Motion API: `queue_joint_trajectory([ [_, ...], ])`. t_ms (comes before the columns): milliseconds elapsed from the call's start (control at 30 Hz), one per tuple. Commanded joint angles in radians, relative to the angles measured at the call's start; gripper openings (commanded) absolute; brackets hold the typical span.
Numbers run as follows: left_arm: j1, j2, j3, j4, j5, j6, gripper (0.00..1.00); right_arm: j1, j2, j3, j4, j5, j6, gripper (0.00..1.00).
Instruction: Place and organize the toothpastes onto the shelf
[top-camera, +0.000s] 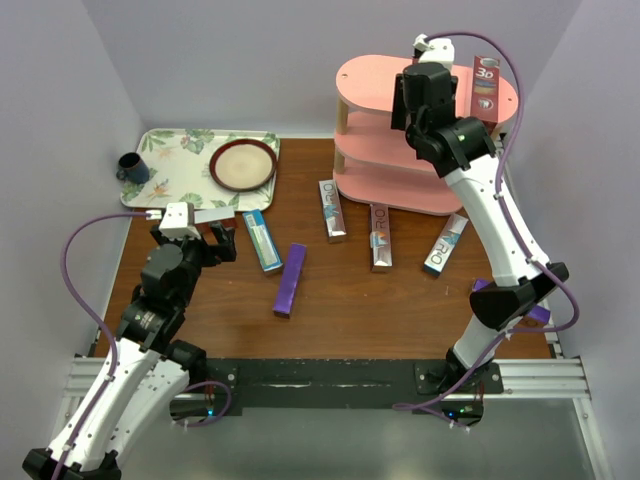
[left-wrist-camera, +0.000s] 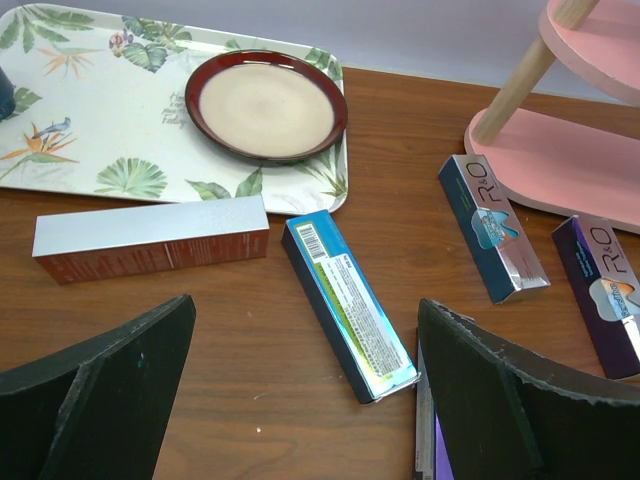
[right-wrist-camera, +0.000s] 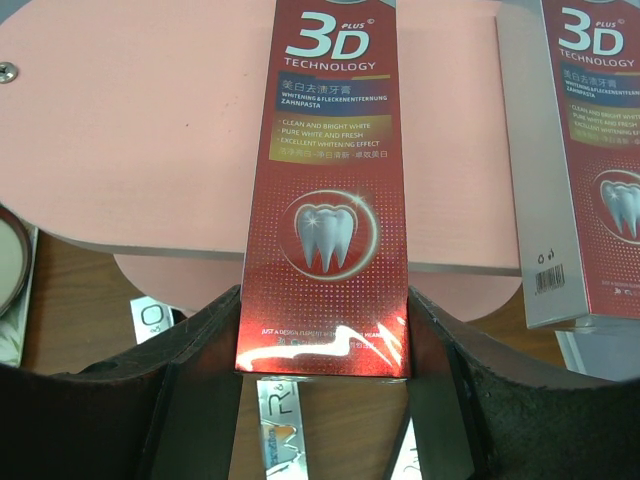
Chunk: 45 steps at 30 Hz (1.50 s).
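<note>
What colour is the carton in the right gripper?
The carton is red with white 3D lettering and a tooth picture; best in right wrist view.

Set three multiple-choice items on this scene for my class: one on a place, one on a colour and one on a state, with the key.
1. Where does the plate lie? A on the floral tray; B on bare wood; C against the wall.
2. What colour is the carton in the right pincer? A purple; B red; C teal.
3. How does the left pincer stand? A shut on something; B shut on nothing; C open, holding nothing.
Key:
1 A, the tray's leaf print shows all around the plate.
2 B, red print with a white tooth sits clamped in the pincer.
3 C, its jaws stand wide apart, gripping nothing.
</note>
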Motion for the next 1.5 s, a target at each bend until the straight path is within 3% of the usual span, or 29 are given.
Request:
queue_joint_trajectory([
  [0, 0.002, 0.003, 0.012, 0.018, 0.012, 0.020, 0.98, -0.008, -0.011, -0.013, 0.040, 0.003, 0.033, 0.25],
  [167, 0.002, 0.002, 0.012, 0.018, 0.014, 0.020, 0.99, -0.020, -0.026, -0.056, 0.058, -0.002, 0.039, 0.39],
  [400, 0.002, 0.006, 0.012, 0.017, 0.017, 0.022, 0.98, -0.023, -0.043, -0.047, 0.059, -0.039, 0.050, 0.80],
  [567, 0.002, 0.008, 0.012, 0.017, 0.017, 0.022, 0.98, -0.022, -0.086, -0.026, 0.066, -0.094, 0.035, 0.96],
  [833, 0.004, 0.023, 0.012, 0.015, 0.029, 0.028, 0.98, -0.022, -0.276, -0.127, 0.151, -0.307, -0.028, 0.99],
  [1200, 0.002, 0.098, 0.009, 0.026, 0.043, 0.067, 0.95, -0.022, -0.695, -0.700, 0.297, -0.663, -0.044, 0.99],
  [1467, 0.030, 0.394, 0.158, -0.011, 0.012, 0.086, 0.94, -0.022, -0.857, -1.035, 0.331, -0.870, 0.034, 0.98],
])
